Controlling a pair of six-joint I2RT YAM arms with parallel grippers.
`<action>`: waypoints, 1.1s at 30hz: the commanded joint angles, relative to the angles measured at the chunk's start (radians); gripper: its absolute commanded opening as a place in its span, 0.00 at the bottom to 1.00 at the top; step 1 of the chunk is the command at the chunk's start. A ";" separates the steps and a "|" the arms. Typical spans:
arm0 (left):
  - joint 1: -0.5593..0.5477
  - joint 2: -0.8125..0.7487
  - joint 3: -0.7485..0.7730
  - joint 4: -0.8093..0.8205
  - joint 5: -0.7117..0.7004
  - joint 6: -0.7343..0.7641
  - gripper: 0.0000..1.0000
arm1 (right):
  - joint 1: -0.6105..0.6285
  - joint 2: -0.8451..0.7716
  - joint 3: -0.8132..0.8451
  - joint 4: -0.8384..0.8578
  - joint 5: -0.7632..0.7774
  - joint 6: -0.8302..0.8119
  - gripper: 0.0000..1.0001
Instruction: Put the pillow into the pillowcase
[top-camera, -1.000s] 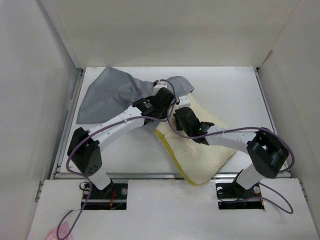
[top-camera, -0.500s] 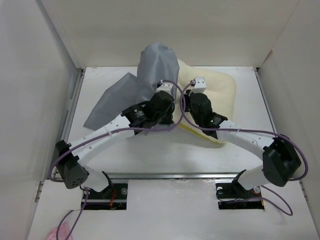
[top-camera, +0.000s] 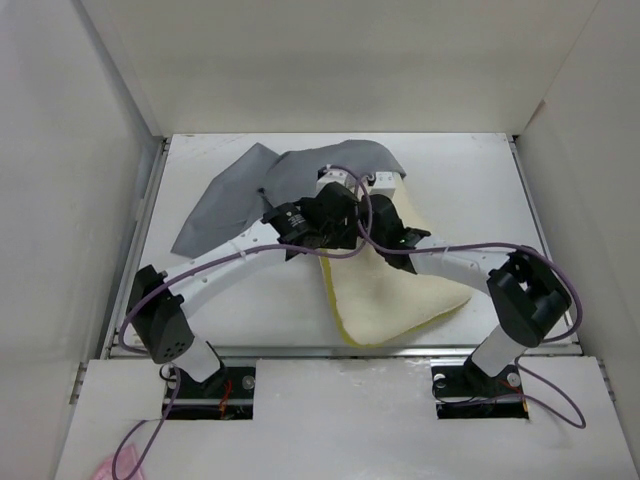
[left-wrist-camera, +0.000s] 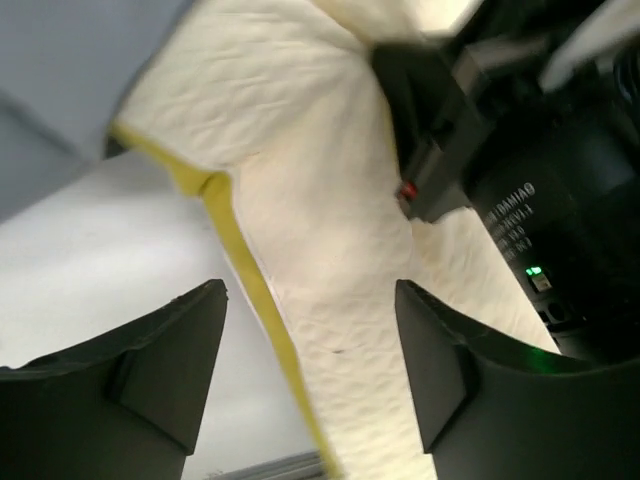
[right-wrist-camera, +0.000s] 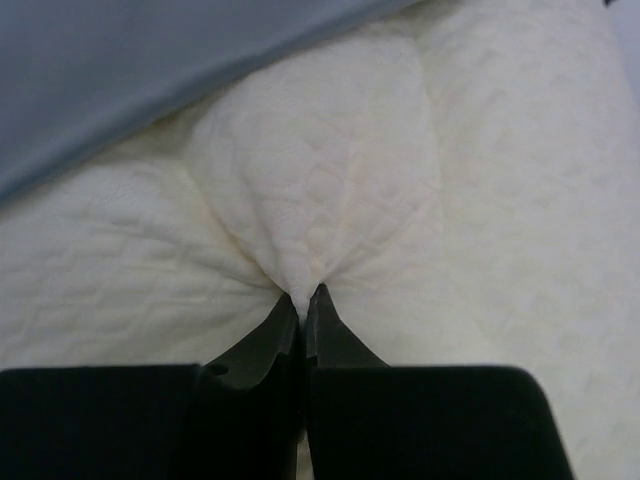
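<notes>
Pillow (top-camera: 400, 295) lies on the white table (top-camera: 470, 180), ctr-right, its near corner close to the table's front edge. Cream top, w/ a yellow edge (top-camera: 335, 300) showing along its left side. Its far end sits under a flap of the grey pillowcase (top-camera: 225, 205); the rest of the pillow is outside the case. Pillowcase is crumpled and spreads from back-left toward ctr.

In the top view the left gripper (top-camera: 335, 190) and right gripper (top-camera: 385, 190) sit side by side at the pillow's far end.

Right wrist view: right gripper (right-wrist-camera: 303, 300) is pressed tight together, pinching a small fold of pillow (right-wrist-camera: 330, 170) fabric, w/ the pillowcase (right-wrist-camera: 150, 60) edge just beyond.

Left wrist view: left gripper (left-wrist-camera: 310, 295) is spread wide, nothing clamped btwn its fingers (left-wrist-camera: 180, 350). The pillow's (left-wrist-camera: 300, 200) yellow edge (left-wrist-camera: 240, 260) runs past the gap; can't tell if it touches.
</notes>
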 joint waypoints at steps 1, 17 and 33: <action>0.006 -0.058 0.091 -0.068 -0.189 -0.012 0.67 | 0.014 -0.012 0.031 0.085 0.012 0.010 0.00; 0.242 0.284 0.330 0.148 0.080 0.664 0.94 | -0.020 -0.035 -0.052 0.082 -0.190 -0.098 0.00; 0.252 0.625 0.677 0.109 0.156 0.795 0.86 | -0.262 -0.448 -0.150 -0.294 -0.242 -0.002 1.00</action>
